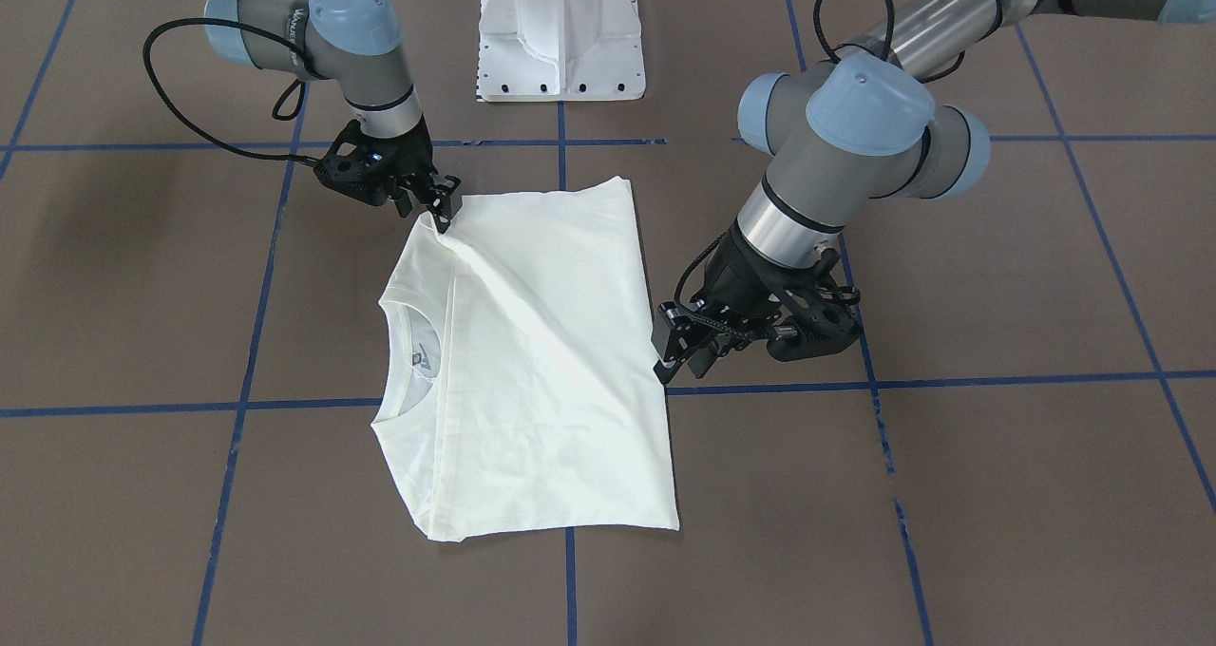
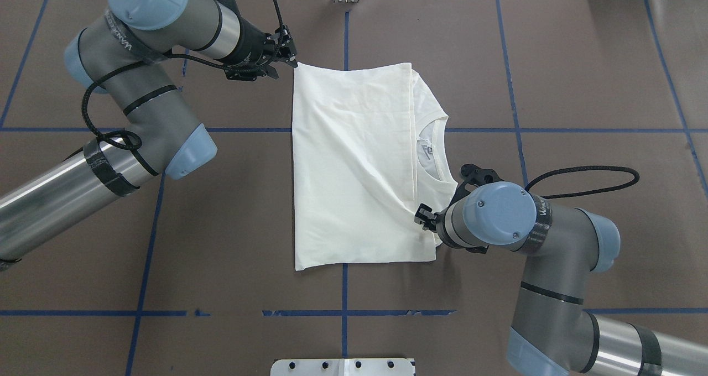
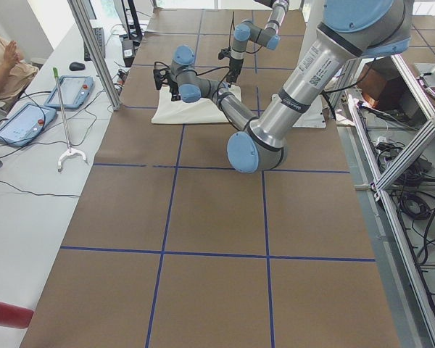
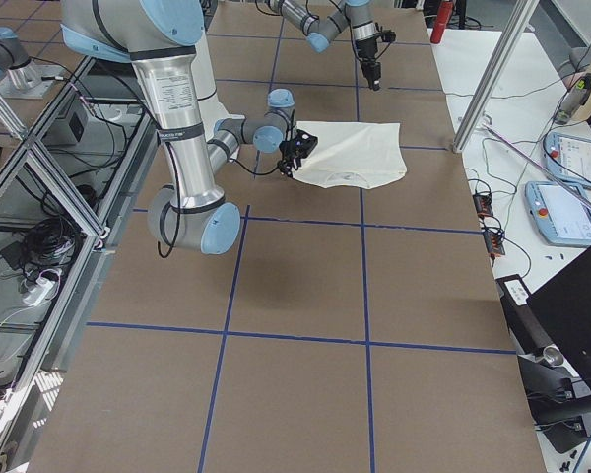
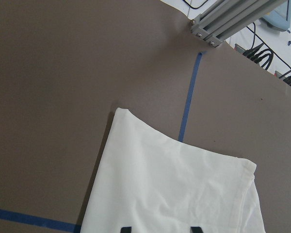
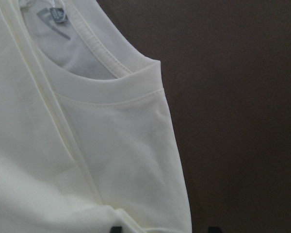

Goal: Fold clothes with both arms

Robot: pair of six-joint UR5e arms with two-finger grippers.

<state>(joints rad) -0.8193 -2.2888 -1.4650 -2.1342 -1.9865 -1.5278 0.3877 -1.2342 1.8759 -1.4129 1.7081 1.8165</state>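
"So, where does the shirt (image 2: 354, 166) lie?"

"Flat on the brown table (image 2: 553, 88), in the middle, folded to a rough rectangle across the blue tape lines (image 2: 344, 293). The collar (image 6: 99, 44) is on the robot's right side, with a grey label (image 1: 423, 359) inside the neck."

"And the right gripper (image 1: 445, 211)?"

"Low, at the shoulder corner nearest the robot's base. In its wrist view the fingertips (image 6: 212, 230) are spread, one over cloth and the other over bare table. A crease (image 1: 532, 313) runs slantwise across the shirt from that corner. Whether the tips touch the fabric, I cannot tell."

"The left gripper (image 1: 676, 356)?"

"Raised above the table, by the shirt's opposite edge, on the robot's left. Its fingertips (image 5: 126, 230) stand apart too, with nothing held between them. Its wrist view shows the far corner of the shirt lying well below."
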